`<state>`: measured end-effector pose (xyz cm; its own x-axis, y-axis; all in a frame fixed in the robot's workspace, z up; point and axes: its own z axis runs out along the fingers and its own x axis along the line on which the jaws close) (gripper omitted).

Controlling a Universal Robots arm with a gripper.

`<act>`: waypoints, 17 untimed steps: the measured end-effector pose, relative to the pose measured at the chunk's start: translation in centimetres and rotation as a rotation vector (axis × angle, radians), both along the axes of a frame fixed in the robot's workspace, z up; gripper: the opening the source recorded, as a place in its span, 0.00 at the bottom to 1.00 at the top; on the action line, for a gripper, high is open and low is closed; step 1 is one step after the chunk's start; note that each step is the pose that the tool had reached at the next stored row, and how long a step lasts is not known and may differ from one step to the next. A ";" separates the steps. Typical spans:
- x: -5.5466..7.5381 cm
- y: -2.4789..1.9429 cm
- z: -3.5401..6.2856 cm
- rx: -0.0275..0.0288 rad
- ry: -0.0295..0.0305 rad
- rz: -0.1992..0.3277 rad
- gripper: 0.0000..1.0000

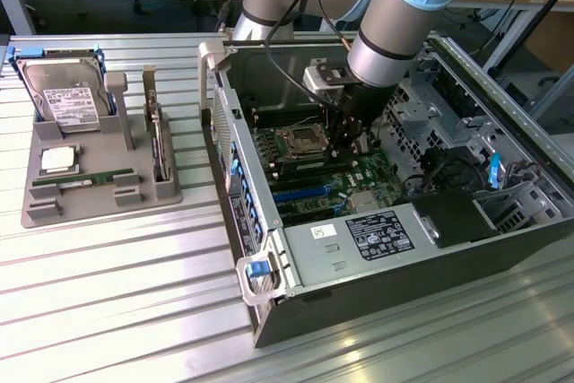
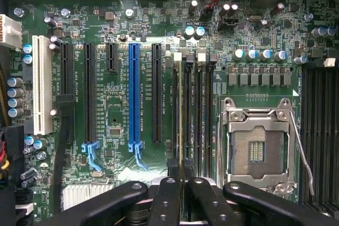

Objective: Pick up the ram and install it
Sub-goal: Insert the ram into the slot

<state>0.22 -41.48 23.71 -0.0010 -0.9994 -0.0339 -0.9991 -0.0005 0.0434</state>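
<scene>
We see the pincer [image 2: 183, 183] clenched on the ram [image 2: 181, 109], thin edge up. The ram stands in a slot beside the socket [image 2: 258, 149].

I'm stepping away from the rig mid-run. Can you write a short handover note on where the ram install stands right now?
Hand: shut on the ram, which is seen edge-on between the fingertips.
Position: the hand is down inside the open case, over the board. The ram lies along the memory slots beside the empty socket.
Done: the ram is picked up and brought to the slots.
Left: whether it is seated cannot be told, and the hand has not let go.
Also: another green stick lies in the tray outside the case.
</scene>
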 end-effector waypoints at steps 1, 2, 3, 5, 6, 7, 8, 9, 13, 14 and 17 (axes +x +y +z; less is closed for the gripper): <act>-0.1 0.00 -0.08 -0.0003 0.0000 0.000 0.12; -0.1 0.00 -0.19 -0.0005 0.0001 0.000 0.12; -0.1 0.00 -0.22 -0.0004 0.0000 0.000 0.12; -0.1 -0.04 -0.25 -0.0001 -0.0001 -0.001 0.12; -0.1 -0.09 -0.25 -0.0001 0.0000 -0.002 0.12; -0.1 -0.12 -0.25 -0.0002 0.0000 -0.005 0.12; -0.1 -0.12 -0.25 -0.0003 0.0000 -0.008 0.12; -0.1 -0.12 -0.24 -0.0004 0.0001 -0.008 0.12; -0.1 -0.17 -0.24 -0.0001 0.0000 -0.011 0.12; -0.1 -0.17 -0.24 -0.0001 0.0000 -0.011 0.12; -0.1 -0.17 -0.27 -0.0003 0.0001 -0.011 0.12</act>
<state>0.09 -41.66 23.44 -0.0125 -0.9994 -0.0336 -0.9990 0.0110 0.0435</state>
